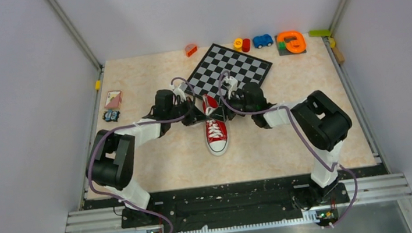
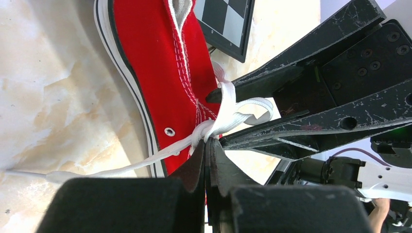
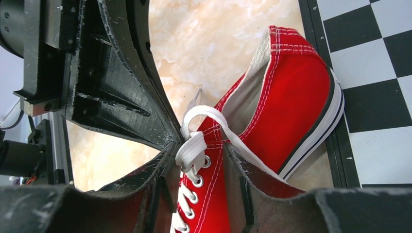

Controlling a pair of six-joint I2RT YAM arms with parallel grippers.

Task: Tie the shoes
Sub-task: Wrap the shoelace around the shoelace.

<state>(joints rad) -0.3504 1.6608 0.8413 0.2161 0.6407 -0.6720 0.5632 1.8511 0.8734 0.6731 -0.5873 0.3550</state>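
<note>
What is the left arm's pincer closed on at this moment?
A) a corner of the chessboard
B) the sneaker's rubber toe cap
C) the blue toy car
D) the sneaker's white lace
D: the left pincer has its tips pressed together on the white lace beside the red sneaker, as the left wrist view shows.

The red canvas low sneaker [image 1: 216, 134] lies mid-way across the marbled tabletop [image 1: 288, 142], toe toward the arm bases. Its heel is at the near corner of the chequered game board [image 1: 233, 66] behind it, perhaps touching. The left gripper [image 2: 208, 143] and right gripper [image 3: 200, 158] flank its white laces [image 3: 192, 148]. A blue toy car [image 1: 262, 41] sits beyond the board, and a small printed card [image 1: 112, 99] lies far left.
</note>
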